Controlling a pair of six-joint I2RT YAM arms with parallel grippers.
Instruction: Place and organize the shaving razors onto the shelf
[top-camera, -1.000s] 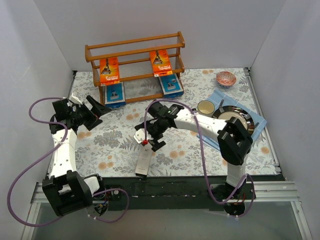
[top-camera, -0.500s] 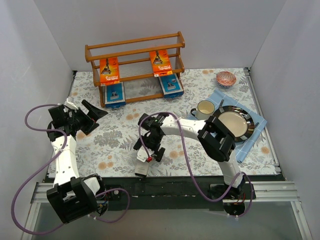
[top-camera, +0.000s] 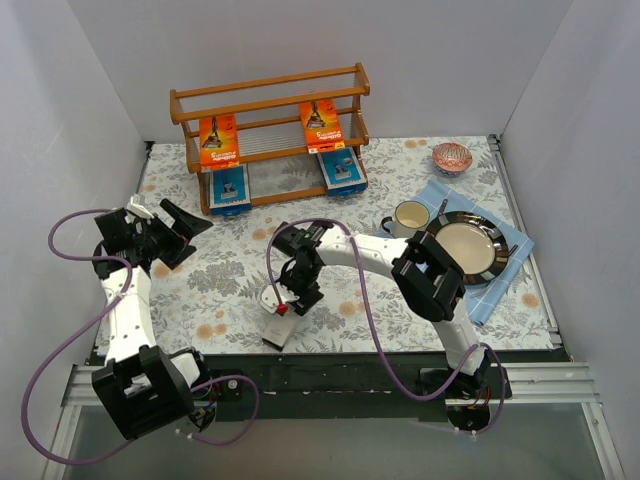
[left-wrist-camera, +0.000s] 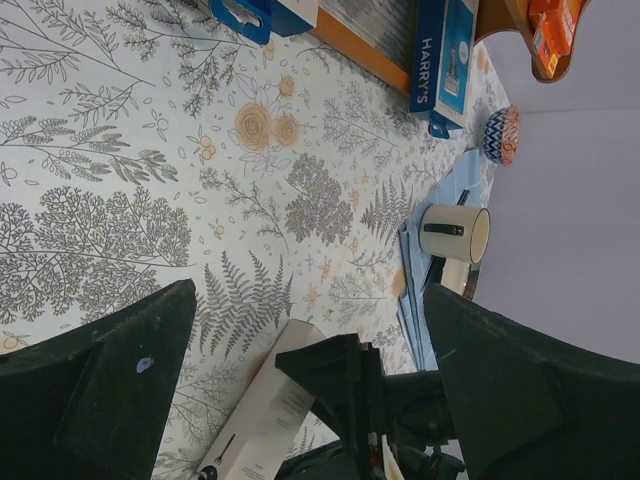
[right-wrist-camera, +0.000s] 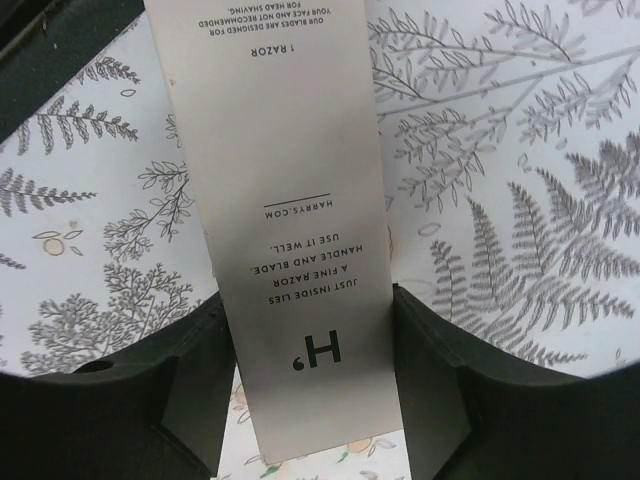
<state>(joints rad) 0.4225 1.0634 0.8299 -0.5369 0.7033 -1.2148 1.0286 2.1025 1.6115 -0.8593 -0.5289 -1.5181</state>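
While it lies lengthwise between the fingers, the slim white box (right-wrist-camera: 280, 200) is clasped across its width by the right gripper (right-wrist-camera: 310, 360), both fingers being drawn in against its long edges. Whether it is clear of the floral tablecloth (top-camera: 220, 285) cannot be told. The box is found close to the near edge, left of centre and well apart from the shelf (top-camera: 270, 105) at the far side. There, two orange packs (top-camera: 219, 140) are stood on the upper tier and two blue cards (top-camera: 229, 188) on the lower, with a gap left in the middle of each. The left gripper (left-wrist-camera: 308, 300) is held wide open and empty over the cloth to the left. The pick-up of the last pack is judged to be in hand. A lift, a carry to the far side and a turn to fit a middle gap are called for next.
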